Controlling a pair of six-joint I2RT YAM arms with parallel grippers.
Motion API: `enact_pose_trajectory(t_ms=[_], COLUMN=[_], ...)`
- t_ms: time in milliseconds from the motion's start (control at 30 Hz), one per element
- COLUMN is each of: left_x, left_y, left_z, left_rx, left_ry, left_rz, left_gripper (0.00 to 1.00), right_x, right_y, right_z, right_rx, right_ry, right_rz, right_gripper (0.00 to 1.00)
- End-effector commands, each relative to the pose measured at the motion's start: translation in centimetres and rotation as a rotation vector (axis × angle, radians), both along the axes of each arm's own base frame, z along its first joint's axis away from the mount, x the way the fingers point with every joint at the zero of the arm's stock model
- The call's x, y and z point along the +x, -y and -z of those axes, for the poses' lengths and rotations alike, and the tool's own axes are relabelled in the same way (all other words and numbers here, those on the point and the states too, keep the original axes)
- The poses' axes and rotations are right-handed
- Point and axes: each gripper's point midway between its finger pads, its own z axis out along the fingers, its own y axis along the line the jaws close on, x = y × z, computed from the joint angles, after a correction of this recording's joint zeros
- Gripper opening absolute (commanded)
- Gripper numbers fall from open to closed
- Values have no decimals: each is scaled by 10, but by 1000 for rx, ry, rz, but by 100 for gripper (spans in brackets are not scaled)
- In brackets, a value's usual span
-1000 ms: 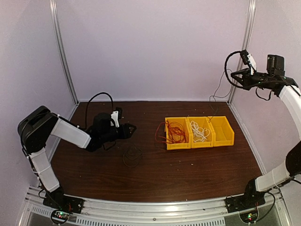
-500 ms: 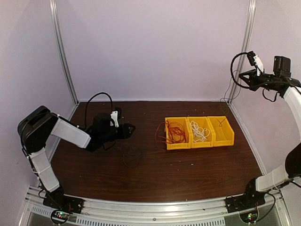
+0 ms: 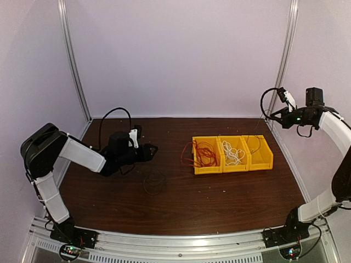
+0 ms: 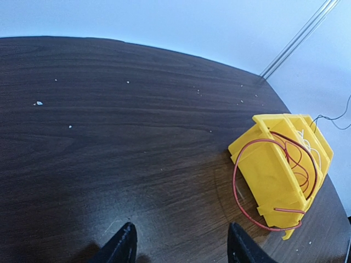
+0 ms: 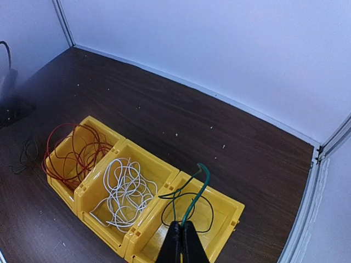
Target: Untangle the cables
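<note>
Three joined yellow bins [image 3: 262,164] stand right of centre. The left one holds the red cable [image 3: 204,153], one loop hanging over its side [image 4: 236,183]. White cable [image 5: 126,189] fills the middle bin. My right gripper [image 5: 180,226] is shut on a thin dark cable [image 5: 195,198] that looks greenish; its loops hang into the right bin [image 5: 233,211]. In the top view that gripper [image 3: 273,116] hovers above the bins' back right. A thin black cable [image 3: 154,181] lies loose on the table. My left gripper [image 3: 152,148] is open and low, with nothing between its fingers [image 4: 126,244].
Metal frame posts [image 3: 283,60] rise at the back corners against the wall. The thick black arm cable [image 3: 112,112] arches behind my left arm. The bins sit near the table's right edge [image 3: 285,159].
My right gripper has come down from high on the right, carrying the dark cable, whose loops now hang into the right bin. The left arm has not moved.
</note>
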Motion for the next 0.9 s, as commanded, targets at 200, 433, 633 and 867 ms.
enact_pose_trajectory(t_ms=[200,433,633,867], left_x=[10,11,11,9], left_y=[-3,-1,-1,-9], left_z=[-15,-9,-9,-16], left_rx=[-8,-7,-7,22], left_ry=[38,23,19,35], left_rz=[-23,-19,-21,-41], left_gripper=[57,57,57,58], right_x=[7,3,11,23], right_y=[15,14,0,4], right_z=[119,159,188,187], right_rx=[-45,-55,-121,-203], right_ry=[-226,-315,-390,-392], right_rz=[25,21,13,77], right_gripper=[0,0,0,0])
